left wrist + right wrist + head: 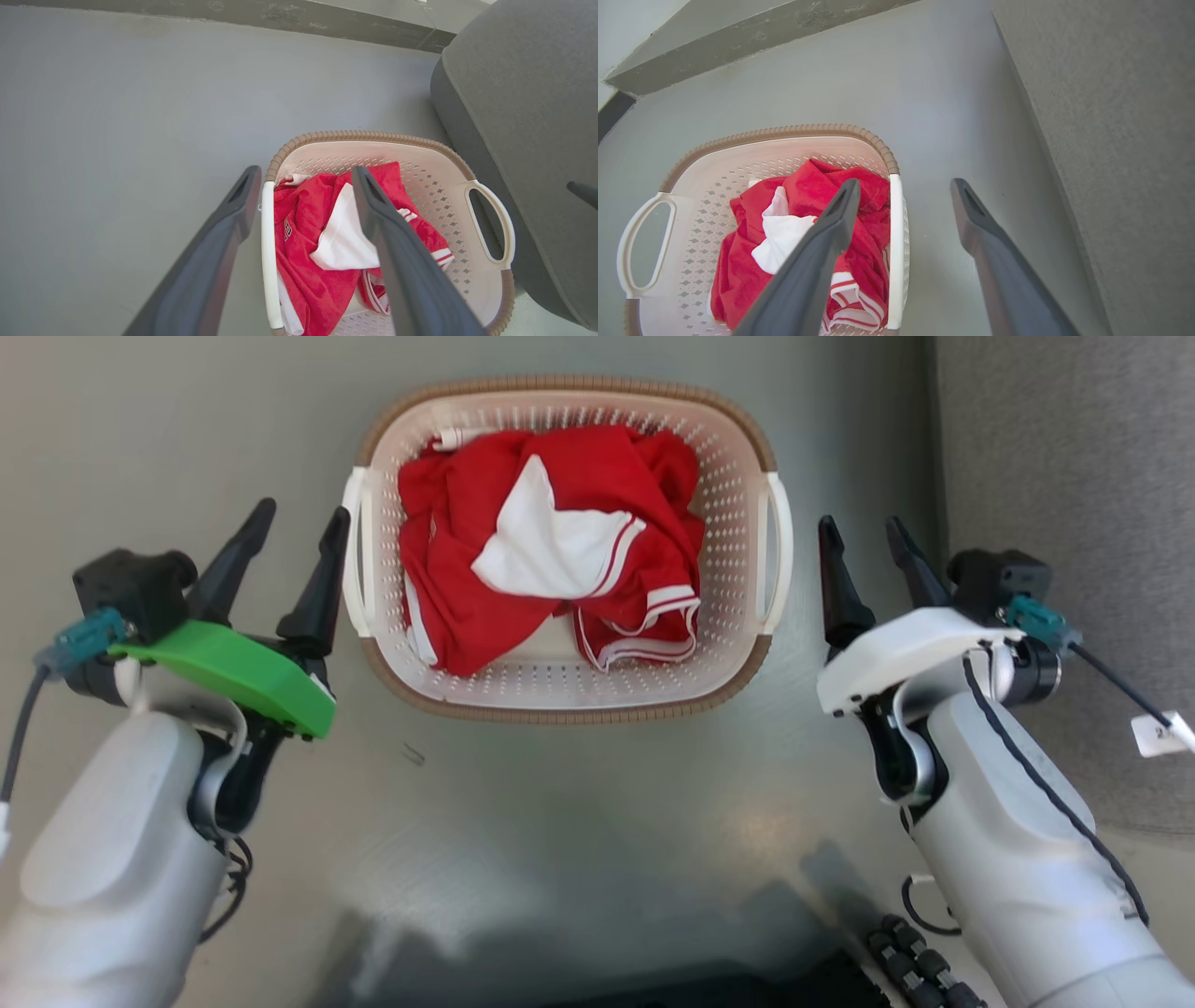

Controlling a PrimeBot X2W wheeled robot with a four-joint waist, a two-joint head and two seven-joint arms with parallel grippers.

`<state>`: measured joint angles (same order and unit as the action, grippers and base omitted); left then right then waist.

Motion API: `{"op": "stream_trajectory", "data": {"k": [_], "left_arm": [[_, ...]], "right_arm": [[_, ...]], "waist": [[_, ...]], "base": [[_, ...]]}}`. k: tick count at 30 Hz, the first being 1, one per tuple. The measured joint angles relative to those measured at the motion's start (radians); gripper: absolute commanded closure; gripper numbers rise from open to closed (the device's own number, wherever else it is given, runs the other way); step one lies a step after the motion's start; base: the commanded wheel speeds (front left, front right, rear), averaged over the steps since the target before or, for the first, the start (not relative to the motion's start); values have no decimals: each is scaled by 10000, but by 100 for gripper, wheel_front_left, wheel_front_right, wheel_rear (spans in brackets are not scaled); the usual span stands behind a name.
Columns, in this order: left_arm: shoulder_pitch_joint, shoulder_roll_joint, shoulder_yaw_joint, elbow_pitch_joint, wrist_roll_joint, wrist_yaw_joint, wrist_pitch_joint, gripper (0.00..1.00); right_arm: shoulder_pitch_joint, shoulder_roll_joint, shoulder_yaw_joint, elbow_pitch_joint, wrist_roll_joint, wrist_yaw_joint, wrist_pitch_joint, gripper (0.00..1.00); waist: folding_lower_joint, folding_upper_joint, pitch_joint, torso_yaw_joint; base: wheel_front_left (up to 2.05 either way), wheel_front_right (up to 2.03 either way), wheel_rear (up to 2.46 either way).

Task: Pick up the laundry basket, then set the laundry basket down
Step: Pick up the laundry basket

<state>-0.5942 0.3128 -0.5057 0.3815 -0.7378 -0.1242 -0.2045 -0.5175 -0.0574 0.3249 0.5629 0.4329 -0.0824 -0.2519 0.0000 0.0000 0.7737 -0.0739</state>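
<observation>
Two grippers flank the basket [560, 714], which sits on the grey floor [597, 803] and holds a red-and-white shirt [579, 476]. Your left gripper [303, 513] stands spread and empty just beside the left handle [353, 551]; in its wrist view that handle lies between the fingers [219, 242]. Your right gripper [859, 523], likewise spread and empty, stands near the right handle [780, 551]. A grey seat [1055, 476] borders the right.

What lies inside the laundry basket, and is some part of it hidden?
A crumpled red garment with white panels and stripes lies in the laundry basket, covering most of its perforated bottom. Whatever may lie beneath the cloth is hidden.
</observation>
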Motion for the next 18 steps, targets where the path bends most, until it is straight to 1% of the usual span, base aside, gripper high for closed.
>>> {"op": "stream_trajectory", "data": {"k": [4, 5, 9, 13, 18], "left_arm": [[-437, 186, -303, 334, -140, 0, 188, 0], [-561, 192, -408, 376, -174, 0, 198, 0], [-1052, 192, -780, 694, -389, 0, 410, 0], [-1423, 207, -1062, 1022, -514, 0, 600, 0], [-1819, 255, -1193, 1586, -694, 0, 817, 0]], "right_arm": [[-477, -8, 242, 353, 487, -8, 0, 0], [-598, -10, 307, 424, 573, -86, 0, 0], [-1040, -21, 539, 792, 811, -165, 0, 0], [-1389, -33, 846, 1112, 1162, -169, 0, 0], [-1919, -38, 1229, 1413, 1492, -211, 0, 0]], "waist": [[0, 0, 408, 5], [0, 0, 508, 6], [1, 0, 903, 21], [1, 0, 1271, 39], [0, 0, 1689, 41]], "base": [[0, 0, 0], [0, 0, 0], [0, 0, 0], [0, 0, 0], [0, 0, 0]]}}
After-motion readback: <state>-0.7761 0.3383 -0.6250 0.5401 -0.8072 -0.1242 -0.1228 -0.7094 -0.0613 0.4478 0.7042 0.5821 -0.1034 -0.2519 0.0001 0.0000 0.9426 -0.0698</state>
